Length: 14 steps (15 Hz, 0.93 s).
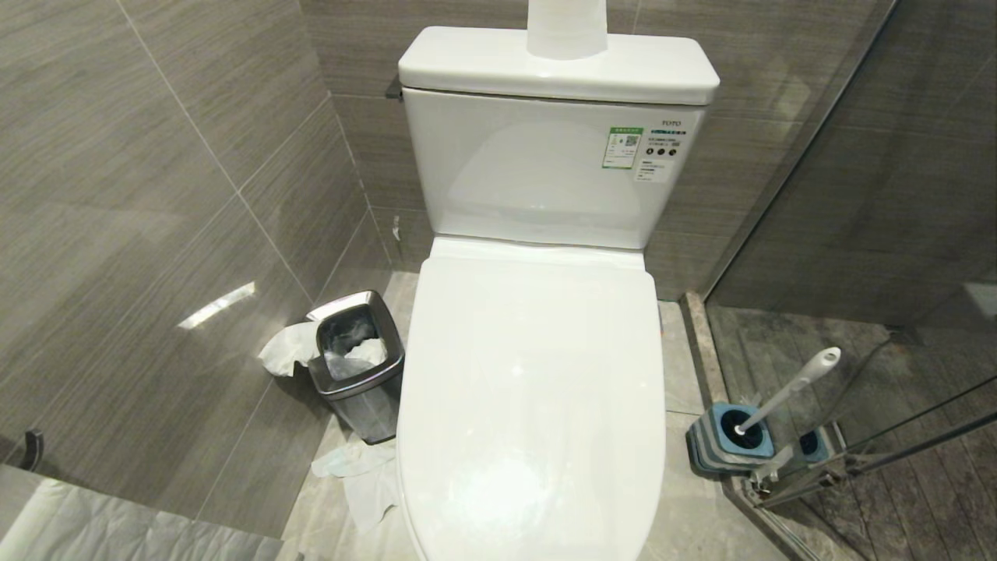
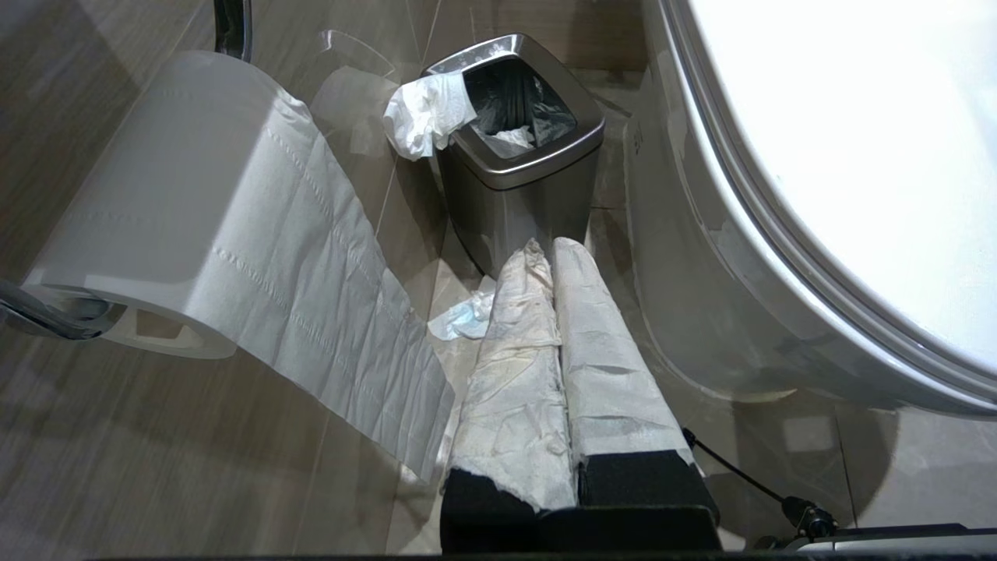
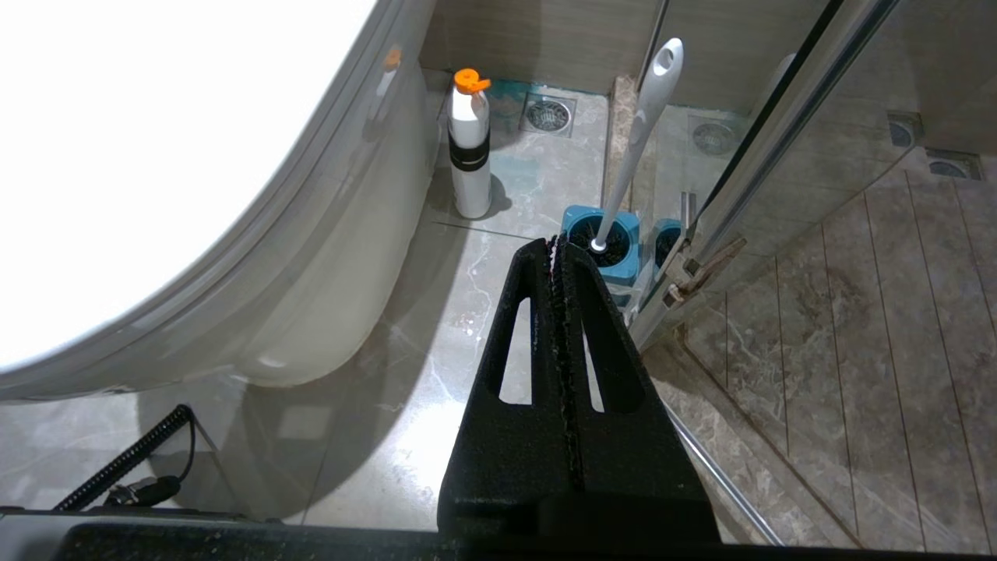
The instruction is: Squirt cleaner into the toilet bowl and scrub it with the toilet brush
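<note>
The toilet (image 1: 537, 312) stands at centre in the head view, lid down, so the toilet bowl is hidden. The toilet brush (image 1: 787, 389) stands tilted in its blue-topped holder (image 1: 728, 440) on the floor at 4 o'clock from the lid, beside the glass shower door (image 3: 779, 156). A white bottle with orange cap (image 3: 470, 148) stands against the toilet base. A steel waste bin (image 1: 358, 362) sits at 9 o'clock. The left pincer (image 2: 545, 249), fingers paper-wrapped and together, holds nothing. The right pincer (image 3: 558, 243) is likewise closed and empty.
</note>
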### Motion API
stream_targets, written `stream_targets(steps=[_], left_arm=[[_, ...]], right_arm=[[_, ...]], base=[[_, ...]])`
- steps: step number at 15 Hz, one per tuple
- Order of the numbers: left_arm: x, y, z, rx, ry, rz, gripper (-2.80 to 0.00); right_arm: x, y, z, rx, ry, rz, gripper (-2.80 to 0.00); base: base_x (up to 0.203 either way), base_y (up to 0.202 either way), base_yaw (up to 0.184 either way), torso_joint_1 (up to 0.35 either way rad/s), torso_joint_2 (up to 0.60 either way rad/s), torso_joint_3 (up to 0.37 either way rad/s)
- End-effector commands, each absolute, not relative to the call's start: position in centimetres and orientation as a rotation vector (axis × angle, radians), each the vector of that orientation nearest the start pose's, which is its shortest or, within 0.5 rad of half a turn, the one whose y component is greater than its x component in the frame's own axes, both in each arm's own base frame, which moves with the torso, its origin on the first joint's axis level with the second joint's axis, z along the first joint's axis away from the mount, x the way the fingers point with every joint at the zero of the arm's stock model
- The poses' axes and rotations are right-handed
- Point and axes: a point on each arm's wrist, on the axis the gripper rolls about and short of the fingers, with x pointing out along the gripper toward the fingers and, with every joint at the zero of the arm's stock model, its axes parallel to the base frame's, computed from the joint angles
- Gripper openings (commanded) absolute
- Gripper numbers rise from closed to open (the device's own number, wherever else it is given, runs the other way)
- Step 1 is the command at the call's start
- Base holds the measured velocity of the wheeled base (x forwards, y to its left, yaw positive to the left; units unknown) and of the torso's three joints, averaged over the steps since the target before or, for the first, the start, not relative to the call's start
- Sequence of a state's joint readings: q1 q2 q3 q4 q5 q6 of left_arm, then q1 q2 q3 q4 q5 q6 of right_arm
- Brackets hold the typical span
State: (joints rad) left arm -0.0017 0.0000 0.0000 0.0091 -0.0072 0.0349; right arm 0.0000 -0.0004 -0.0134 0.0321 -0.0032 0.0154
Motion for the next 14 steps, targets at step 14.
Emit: stream_targets(steps=[14], left_arm=[[-2.27,-0.01,7.41,0.035,0.011,-0.009,-2.8]], right_arm=[[-2.38,0.0,7.56,0.014,0.02,-0.002,-2.8]], base=[[0.0,0.0,0.0,0.0,0.0,0.0]])
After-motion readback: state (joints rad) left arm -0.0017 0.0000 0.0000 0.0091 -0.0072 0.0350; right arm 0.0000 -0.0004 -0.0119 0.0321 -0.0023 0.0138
